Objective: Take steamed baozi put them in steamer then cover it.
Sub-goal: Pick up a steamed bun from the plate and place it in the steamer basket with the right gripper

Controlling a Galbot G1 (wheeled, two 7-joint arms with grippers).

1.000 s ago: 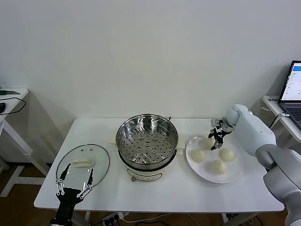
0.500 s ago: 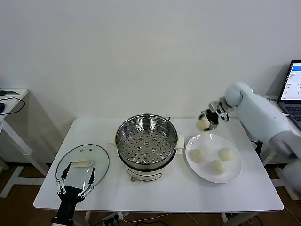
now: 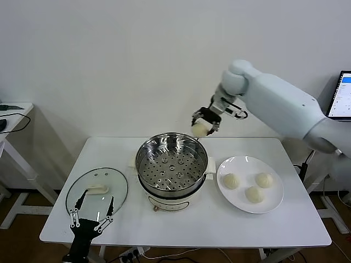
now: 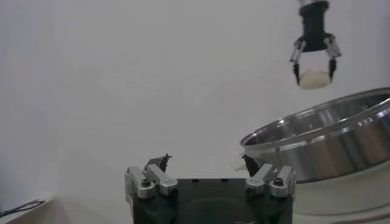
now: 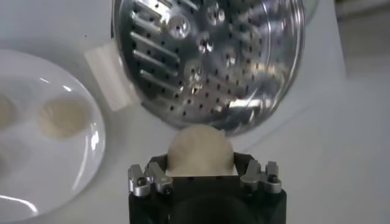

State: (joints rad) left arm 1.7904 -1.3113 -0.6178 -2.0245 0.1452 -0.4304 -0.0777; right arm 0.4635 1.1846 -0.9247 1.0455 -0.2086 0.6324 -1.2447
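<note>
first bun in transit — right gripper (image 3: 206, 124) clamped on a baozi (image 3: 200, 128) by the steamer (image 3: 171, 164) rim; next, lower onto the tray — left gripper (image 3: 91, 213) parked, fingers apart.

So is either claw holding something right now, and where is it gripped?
The right claw holds one baozi by its sides, above the steamer's far rim. The left claw, over the cover, holds nothing.

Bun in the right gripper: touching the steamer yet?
Apart. In the left wrist view, the bun in the right gripper hangs above the steamer rim, with bare wall between them.
</note>
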